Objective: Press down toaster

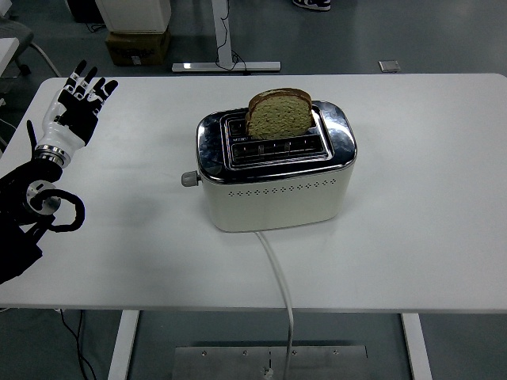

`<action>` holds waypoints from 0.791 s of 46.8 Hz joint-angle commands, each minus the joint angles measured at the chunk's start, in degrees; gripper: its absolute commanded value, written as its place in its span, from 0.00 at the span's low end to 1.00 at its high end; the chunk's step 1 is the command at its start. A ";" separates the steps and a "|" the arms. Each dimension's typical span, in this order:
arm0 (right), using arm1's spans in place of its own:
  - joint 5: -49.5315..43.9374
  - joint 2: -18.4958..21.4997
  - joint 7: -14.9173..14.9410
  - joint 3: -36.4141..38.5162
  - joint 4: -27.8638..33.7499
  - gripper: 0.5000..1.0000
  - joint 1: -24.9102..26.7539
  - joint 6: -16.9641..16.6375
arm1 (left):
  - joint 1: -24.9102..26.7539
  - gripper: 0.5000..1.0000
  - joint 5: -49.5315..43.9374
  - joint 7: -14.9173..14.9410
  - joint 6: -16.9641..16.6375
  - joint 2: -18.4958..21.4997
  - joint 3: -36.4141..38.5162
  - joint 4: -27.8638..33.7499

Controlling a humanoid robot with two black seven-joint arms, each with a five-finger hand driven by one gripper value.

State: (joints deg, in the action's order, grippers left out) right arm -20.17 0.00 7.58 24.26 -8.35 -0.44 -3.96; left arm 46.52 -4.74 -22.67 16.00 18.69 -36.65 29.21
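toaster (276, 170) mid-table, left hand (77, 107) open, well apart at left

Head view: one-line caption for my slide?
Open left hand hovers left of cream two-slot toaster holding one bread slice; lever untouched.

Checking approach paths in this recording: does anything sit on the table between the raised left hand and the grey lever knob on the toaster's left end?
Nothing visible does. Only bare white table lies between the open left hand and the grey lever knob on the cream, chrome-topped toaster. The toaster's white cord runs off toward the near edge, outside that path.
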 commanded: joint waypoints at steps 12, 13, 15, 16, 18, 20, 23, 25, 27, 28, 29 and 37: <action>-0.04 0.00 -0.03 0.00 0.00 1.00 0.00 0.00 | 0.24 1.00 -0.01 -0.09 0.00 0.03 0.00 0.05; 0.05 0.00 -0.03 0.00 0.00 1.00 0.00 0.00 | 0.24 1.00 -0.09 -0.09 0.00 0.03 -0.09 0.05; 0.05 0.00 -0.03 0.00 0.00 1.00 0.00 0.00 | 0.24 1.00 -0.10 -0.09 0.00 0.03 -0.09 -0.03; 0.05 0.00 -0.03 0.00 0.00 1.00 0.00 0.00 | 0.24 1.00 -0.10 -0.09 0.00 0.03 -0.09 0.05; 0.05 0.00 -0.03 0.00 0.00 1.00 0.00 0.00 | 0.24 1.00 -0.10 -0.09 0.08 -0.05 -0.09 0.05; 0.05 0.00 -0.03 0.00 0.00 1.00 0.00 0.00 | 0.15 1.00 -0.10 -0.09 0.00 -0.05 -0.09 -0.03; 0.05 0.00 0.06 0.00 0.00 1.00 0.00 0.00 | 0.15 1.00 -0.10 -0.09 0.08 -0.05 -0.09 0.05; 0.05 0.00 -0.03 0.00 0.00 1.00 0.00 0.00 | 0.06 1.00 -0.01 -0.09 0.08 0.03 -0.01 0.05; 0.05 0.00 -0.03 0.00 0.00 1.00 0.00 0.00 | 0.06 1.00 0.08 -0.09 0.17 0.03 0.00 0.05; 0.05 0.00 0.06 0.00 0.00 1.00 0.00 0.00 | -0.03 1.00 0.17 -0.09 0.17 0.12 0.00 -0.03; 0.05 0.00 -0.02 0.00 0.00 1.00 0.00 0.00 | -0.03 1.00 0.34 -0.09 0.17 0.21 0.00 0.05; 0.05 0.00 -0.03 0.00 0.00 1.00 0.00 0.00 | -0.03 1.00 3.24 -0.18 0.17 1.00 0.00 0.05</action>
State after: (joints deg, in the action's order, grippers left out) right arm -20.15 0.00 7.56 24.26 -8.35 -0.44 -3.96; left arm 46.42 -2.65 -22.79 16.18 19.09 -36.65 29.25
